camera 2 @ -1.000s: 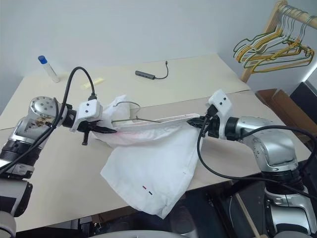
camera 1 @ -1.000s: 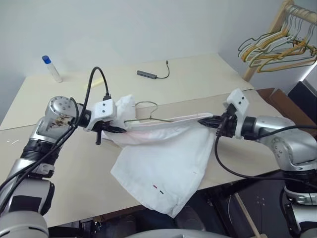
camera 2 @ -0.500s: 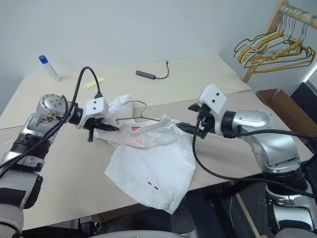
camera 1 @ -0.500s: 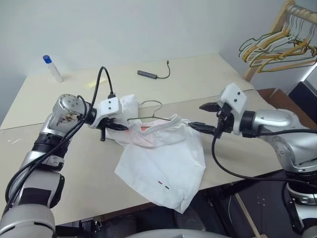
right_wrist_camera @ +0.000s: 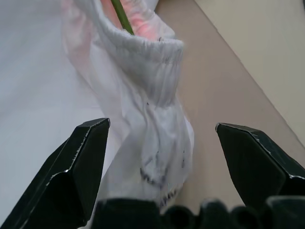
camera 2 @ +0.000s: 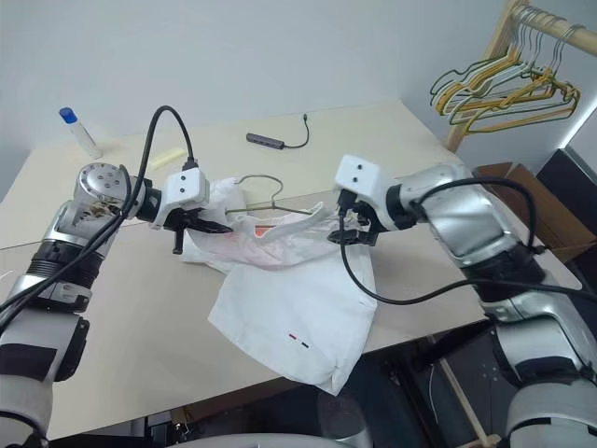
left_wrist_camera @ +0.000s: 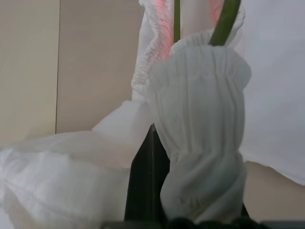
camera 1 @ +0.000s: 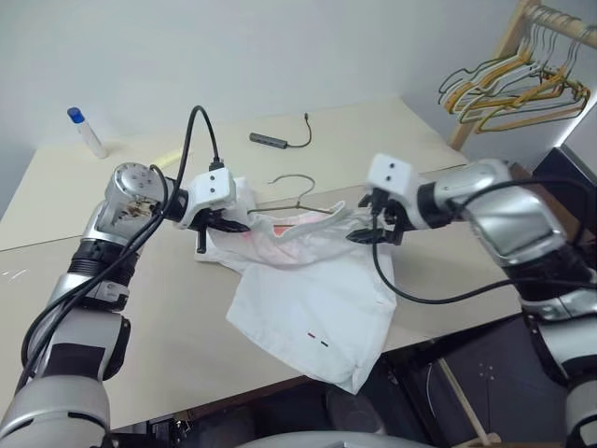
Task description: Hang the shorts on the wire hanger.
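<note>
**Claw status: left pinching waistband, right spread wide**

Left claw [camera 1: 222,224] is clamped on the gathered waistband at one end of the shorts [camera 1: 312,303] — wrist view shows elastic bunched round the black fingers [left_wrist_camera: 147,181]. The shorts lie on the tabletop [camera 1: 140,308], waist toward the back, legs draped over the front edge. The wire hanger [camera 1: 300,191] has its hook lying flat just behind the waistband; green wire runs inside the waist opening at both ends. Right claw [right_wrist_camera: 164,157] is gaping, nothing held, with the other waistband end between its fingers.

Risks, as I read it:
- One grip only — if left lifts or pulls now, the waistband could slide off the wire and the hanger drop out.
- Right closing here may catch cloth without the wire, or pinch a fold too shallow to hold.
- Overhanging legs add drag toward the edge; the shorts could slip off the tabletop.

Containers: open cardboard box at the right, beside the table. Small capped bottle [camera 1: 86,132] stands far left at the back, contents unreadable.
</note>
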`<state>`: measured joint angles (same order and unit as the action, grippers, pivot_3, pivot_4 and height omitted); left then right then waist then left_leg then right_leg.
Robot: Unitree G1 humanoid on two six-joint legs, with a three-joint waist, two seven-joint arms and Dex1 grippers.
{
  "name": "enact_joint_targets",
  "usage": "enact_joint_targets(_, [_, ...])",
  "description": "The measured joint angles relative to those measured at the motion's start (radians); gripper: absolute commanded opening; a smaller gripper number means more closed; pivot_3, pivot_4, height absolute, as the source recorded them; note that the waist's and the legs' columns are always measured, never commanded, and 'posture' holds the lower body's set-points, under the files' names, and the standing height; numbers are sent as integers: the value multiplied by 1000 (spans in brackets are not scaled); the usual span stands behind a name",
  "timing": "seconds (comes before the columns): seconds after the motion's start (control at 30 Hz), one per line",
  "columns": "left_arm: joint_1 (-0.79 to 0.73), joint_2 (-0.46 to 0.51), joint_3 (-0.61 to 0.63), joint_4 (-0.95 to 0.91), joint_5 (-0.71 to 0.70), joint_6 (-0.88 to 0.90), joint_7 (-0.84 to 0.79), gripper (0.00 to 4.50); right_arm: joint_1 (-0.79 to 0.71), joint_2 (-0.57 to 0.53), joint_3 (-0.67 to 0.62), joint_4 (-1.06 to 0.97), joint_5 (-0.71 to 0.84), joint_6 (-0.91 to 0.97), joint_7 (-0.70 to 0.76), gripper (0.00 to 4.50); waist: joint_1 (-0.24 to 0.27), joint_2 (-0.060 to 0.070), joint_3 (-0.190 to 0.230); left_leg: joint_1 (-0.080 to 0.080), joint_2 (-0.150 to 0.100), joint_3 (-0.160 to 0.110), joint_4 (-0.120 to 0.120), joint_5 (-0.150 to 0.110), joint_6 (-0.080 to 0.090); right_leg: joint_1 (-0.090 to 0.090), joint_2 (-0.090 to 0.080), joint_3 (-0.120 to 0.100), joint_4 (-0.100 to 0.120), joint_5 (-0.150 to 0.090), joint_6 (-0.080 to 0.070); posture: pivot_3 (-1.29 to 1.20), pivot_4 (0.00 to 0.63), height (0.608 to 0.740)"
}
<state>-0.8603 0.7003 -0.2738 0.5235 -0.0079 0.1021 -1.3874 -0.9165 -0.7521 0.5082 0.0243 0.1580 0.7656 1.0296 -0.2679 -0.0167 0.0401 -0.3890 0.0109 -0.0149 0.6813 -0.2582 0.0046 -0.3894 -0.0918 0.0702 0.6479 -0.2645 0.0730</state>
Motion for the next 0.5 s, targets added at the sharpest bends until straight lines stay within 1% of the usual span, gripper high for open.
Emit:
enact_joint_targets(0.07, [2,-1,2,-14,-3,2,-3,20,-27,38,46,67,-50,-34,17,3597,-2,0,0,0,0,0,0,0,0,0,0,0,0,0,0,-224,0,740])
enact_joint_targets(0.1, [3,-1,4,-18,-6,3,-5,20,-37,55,67,100,-74,-53,26,3277,-2,0,0,0,0,0,0,0,0,0,0,0,0,0,0,-223,0,740])
enact_joint_targets(0.2, [4,0,10,-29,-13,5,-10,20,-51,84,78,158,-113,-100,57,2285,-2,0,0,0,-1,-1,0,0,0,0,-1,0,1,0,0,-220,0,740])
enact_joint_targets(0.27, [4,1,16,-30,-15,5,-13,20,-60,92,80,181,-138,-131,82,1884,0,0,0,0,-1,-1,0,0,0,0,-1,0,1,0,0,-219,0,740])
enact_joint_targets(0.3, [4,1,16,-31,-15,5,-15,20,-60,94,83,186,-151,-145,93,1811,1,0,0,0,-1,-2,0,0,0,0,-1,-1,1,0,0,-219,0,740])
enact_joint_targets(0.5, [4,1,16,-31,-15,-11,-29,20,-60,121,86,214,-177,-175,142,1797,0,0,0,0,-1,-3,0,0,0,0,-1,-1,1,0,0,-221,0,740])
